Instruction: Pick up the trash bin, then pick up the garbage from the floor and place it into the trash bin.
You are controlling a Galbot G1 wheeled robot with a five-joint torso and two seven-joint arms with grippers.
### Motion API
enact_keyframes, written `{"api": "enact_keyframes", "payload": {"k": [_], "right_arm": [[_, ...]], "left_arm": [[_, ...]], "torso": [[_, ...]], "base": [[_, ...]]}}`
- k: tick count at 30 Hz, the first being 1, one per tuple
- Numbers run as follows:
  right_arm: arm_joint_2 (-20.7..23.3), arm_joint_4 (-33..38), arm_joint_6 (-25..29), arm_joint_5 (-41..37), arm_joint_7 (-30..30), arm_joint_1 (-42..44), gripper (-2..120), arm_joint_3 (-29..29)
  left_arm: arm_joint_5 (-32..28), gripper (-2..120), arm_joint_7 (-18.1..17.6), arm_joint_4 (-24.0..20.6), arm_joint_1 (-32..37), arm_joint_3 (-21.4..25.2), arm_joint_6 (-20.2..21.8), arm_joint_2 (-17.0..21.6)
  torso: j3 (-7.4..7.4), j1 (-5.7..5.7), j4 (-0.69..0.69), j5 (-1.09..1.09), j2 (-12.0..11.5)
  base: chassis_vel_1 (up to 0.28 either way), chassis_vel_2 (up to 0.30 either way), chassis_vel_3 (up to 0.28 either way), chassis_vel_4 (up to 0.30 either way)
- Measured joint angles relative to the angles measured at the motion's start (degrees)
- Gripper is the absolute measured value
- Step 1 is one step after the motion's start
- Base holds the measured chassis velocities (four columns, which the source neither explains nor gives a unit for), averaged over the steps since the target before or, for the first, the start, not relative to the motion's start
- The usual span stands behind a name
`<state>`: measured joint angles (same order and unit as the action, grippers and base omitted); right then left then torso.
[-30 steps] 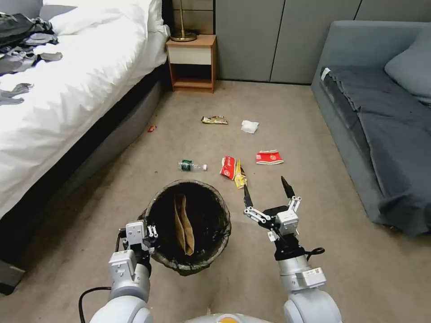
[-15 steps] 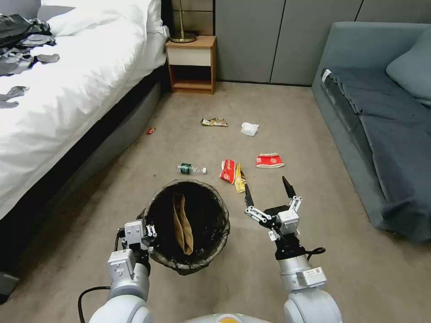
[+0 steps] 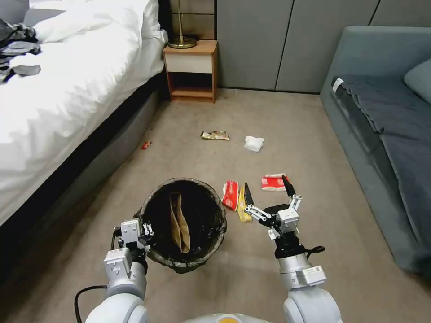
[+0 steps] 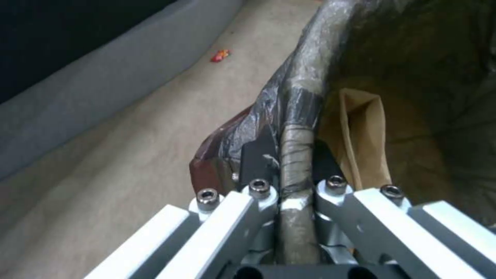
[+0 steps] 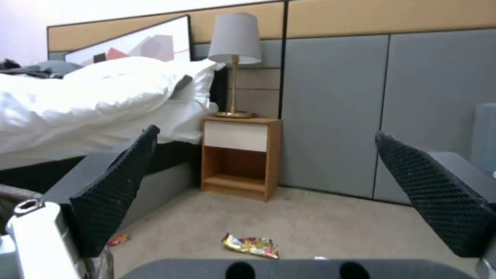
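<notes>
The bin (image 3: 186,224) has a thin, wrinkled, glossy plastic liner. Inside is a matt paper bag (image 3: 179,222). The left claw (image 4: 289,182) has brushed metal links. The floor (image 3: 269,112) is matt carpet; the nightstand (image 3: 191,72) is smooth wood.

Room light is even and soft, moderately bright; the source itself cannot be told. The bed (image 3: 67,89) linen reads near-white with little fold detail, almost blown out in the head view. A deep dark band lies under the bed edge. The bin (image 3: 186,220) interior is very dark; only the tan bag (image 3: 178,222) inside stands out. Shadows on the floor (image 3: 278,116) are faint and diffuse. Head view: straight wall panels lean outward toward the corners. Left wrist view: dim, soft, the near hand (image 4: 297,182) links blurred. Right wrist view: the fingers (image 5: 116,193) are soft at close range, and the lamp (image 5: 235,58) is unlit.
</notes>
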<state>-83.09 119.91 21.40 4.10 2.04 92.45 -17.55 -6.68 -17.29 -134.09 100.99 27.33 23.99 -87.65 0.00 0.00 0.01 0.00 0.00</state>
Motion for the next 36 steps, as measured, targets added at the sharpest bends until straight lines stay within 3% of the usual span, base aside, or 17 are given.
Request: {"api": "enact_keyframes", "payload": {"k": [10,23,32,36], "right_arm": [[-0.1,-0.6,1.8,-0.7,-1.4,-0.3,100,0.0],[0.9,-1.7,2.4,-0.9,-1.5,-1.8,100,0.0],[5.6,-0.8,-7.4,-6.0,3.7,-5.7,100,2.8],[9.4,-1.5,-19.9,-14.5,8.0,-10.4,100,5.3]], "left_arm": [[-0.1,1,-0.1,0.0,-0.1,0.0,0.0,-0.1],[-0.7,0,-0.1,0.2,-0.5,0.8,0.4,0.0],[-2.1,0,-0.2,0.2,-0.7,2.1,0.9,0.7],[-2.6,0,-0.3,-0.2,-0.6,2.5,0.9,0.8]], "torso": [[0.02,0.02,-0.01,-0.01,0.0],[-0.01,0.0,-0.01,0.0,0.0],[0.0,0.0,-0.01,0.0,0.0],[0.0,0.01,0.0,0.0,0.0]], "base": [[-0.252,0.244,0.24,-0.24],[-0.006,0.007,-0.01,-0.001],[0.0,0.0,0.0,0.0],[0.0,0.0,0.0,0.0]]}}
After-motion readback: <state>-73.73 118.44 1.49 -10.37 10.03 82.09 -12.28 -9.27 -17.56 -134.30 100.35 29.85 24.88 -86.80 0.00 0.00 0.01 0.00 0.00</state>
